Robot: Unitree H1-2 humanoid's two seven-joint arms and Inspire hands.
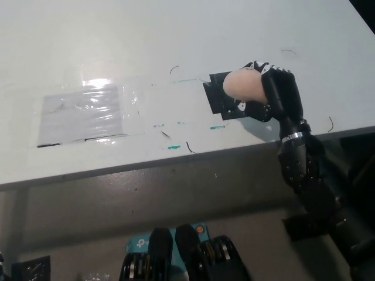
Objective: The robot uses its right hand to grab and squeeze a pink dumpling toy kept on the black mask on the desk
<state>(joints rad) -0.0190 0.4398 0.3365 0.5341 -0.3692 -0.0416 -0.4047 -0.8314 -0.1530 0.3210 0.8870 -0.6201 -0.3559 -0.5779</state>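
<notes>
Head view, looking steeply down on a white counter (176, 41) whose near edge runs across the middle of the frame. The black right hand (270, 93), entering on its arm from the lower right, is wrapped around the pink dumpling toy (245, 86), its fingers (282, 79) curled over the toy's right and upper sides so that only the toy's left, rounded face is exposed. The toy sits in the grasp over the right part of the black mask (218, 98), a dark square patch on the counter near the front edge; the toy is held clear of the mask. The mask's left portion lies uncovered. To the left, well apart from the hand, a clear plastic sheet (82, 114) lies flat on the counter and reflects a bright glare spot. Short green tape marks (218, 127) sit just beside the mask. The left hand is out of frame.
</notes>
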